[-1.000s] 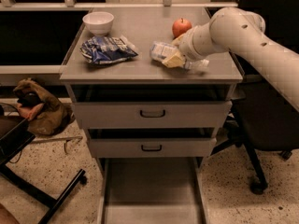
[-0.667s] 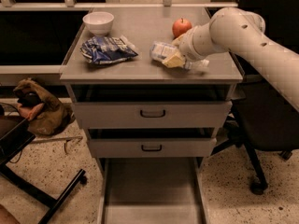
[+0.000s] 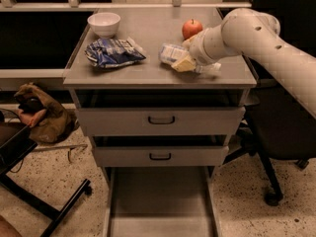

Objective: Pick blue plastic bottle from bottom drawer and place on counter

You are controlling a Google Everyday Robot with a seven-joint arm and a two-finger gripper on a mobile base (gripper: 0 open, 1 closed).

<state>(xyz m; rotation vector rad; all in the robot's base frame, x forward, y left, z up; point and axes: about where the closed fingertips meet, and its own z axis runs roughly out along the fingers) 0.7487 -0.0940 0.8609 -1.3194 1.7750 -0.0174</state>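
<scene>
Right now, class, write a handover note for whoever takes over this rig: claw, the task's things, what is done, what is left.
Claw: over the right part of the counter, against the blue plastic bottle; whether it grips cannot be told.
Bottle: lying on the counter, right of the snack bag, in front of the apple.
Bottom drawer: pulled open.
Done: bottle out of the drawer, at the counter.
Left: likely withdraw the arm.

On my screen the light is warm and dim, falling from above onto the counter point(image 3: 153, 33). The gripper point(image 3: 181, 62) at its right side is lit, while the drawer gaps point(image 3: 158, 98) are black.
</scene>
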